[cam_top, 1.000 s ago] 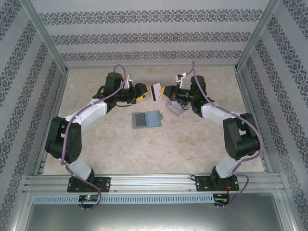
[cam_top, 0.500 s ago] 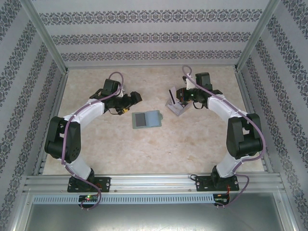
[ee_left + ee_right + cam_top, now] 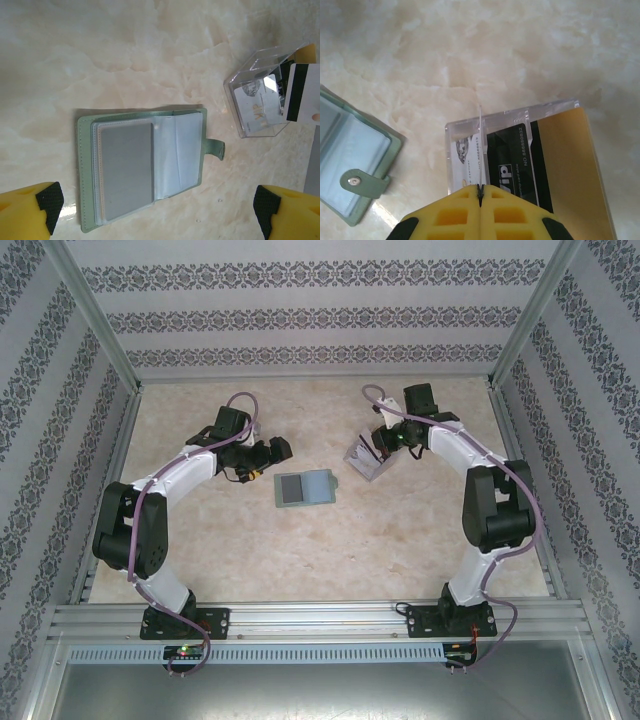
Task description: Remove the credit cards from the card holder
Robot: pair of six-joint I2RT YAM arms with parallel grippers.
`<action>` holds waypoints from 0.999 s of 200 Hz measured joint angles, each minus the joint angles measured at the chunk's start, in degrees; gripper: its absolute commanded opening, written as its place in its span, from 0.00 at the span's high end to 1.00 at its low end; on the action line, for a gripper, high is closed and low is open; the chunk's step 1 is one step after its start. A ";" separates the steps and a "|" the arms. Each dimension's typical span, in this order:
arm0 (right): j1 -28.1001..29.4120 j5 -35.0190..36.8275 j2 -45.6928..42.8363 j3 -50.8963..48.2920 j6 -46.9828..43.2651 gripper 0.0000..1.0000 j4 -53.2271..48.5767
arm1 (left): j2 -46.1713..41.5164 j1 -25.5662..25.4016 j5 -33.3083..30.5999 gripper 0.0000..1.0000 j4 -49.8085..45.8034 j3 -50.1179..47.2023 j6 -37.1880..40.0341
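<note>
**Card passed across, now going to the clear box**

The arms have parted since a second ago. The left end effector (image 3: 272,450), which was meeting the right one mid-bench over a card, has let go. It is now standing fully open with nothing in it, hovering just beside the card holder (image 3: 306,487).

The right end effector (image 3: 480,192) is pinching that credit card (image 3: 480,145) between fully closed fingers. It is holding the card edge-down over the clear box (image 3: 512,116), where a black-marked card (image 3: 512,165) and a tan-orange card (image 3: 570,170) are lying.

So one more card looks to be out, while a grey card (image 3: 127,170) is sitting in the holder's half nearer the left arm.

The holder is lying open and flat on the bench (image 3: 400,540). Its long axis is running across between the arms and its closure tab (image 3: 215,148) is pointing toward the box. The grey card's long axis is lying crosswise to that.
</note>
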 measured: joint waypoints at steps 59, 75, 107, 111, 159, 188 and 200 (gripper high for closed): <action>0.02 -1.64 2.21 1.79 -4.17 1.00 -4.39 | 0.00 0.17 0.04 0.01 -0.11 0.33 0.22; 0.02 -2.05 2.40 1.79 -4.72 0.99 -5.05 | 0.00 0.33 0.04 0.00 -0.33 0.33 0.22; 0.02 -2.05 3.13 2.27 -4.46 0.70 -5.90 | 0.00 0.48 0.04 0.01 -0.66 0.33 0.22; 0.02 -1.86 3.23 2.54 -4.50 0.68 -6.12 | 0.00 0.48 0.04 0.01 -0.70 0.33 0.24; 0.42 0.24 2.69 4.52 0.35 0.59 -7.34 | 0.00 0.52 -0.44 0.01 -1.42 0.37 0.24; 2.82 4.02 -1.38 2.29 6.19 0.54 -6.60 | 0.00 1.46 -2.05 0.01 -2.14 0.37 0.24; 5.33 6.80 -3.56 1.01 9.64 0.51 -5.88 | 0.00 2.19 -2.89 0.00 -2.49 0.37 0.26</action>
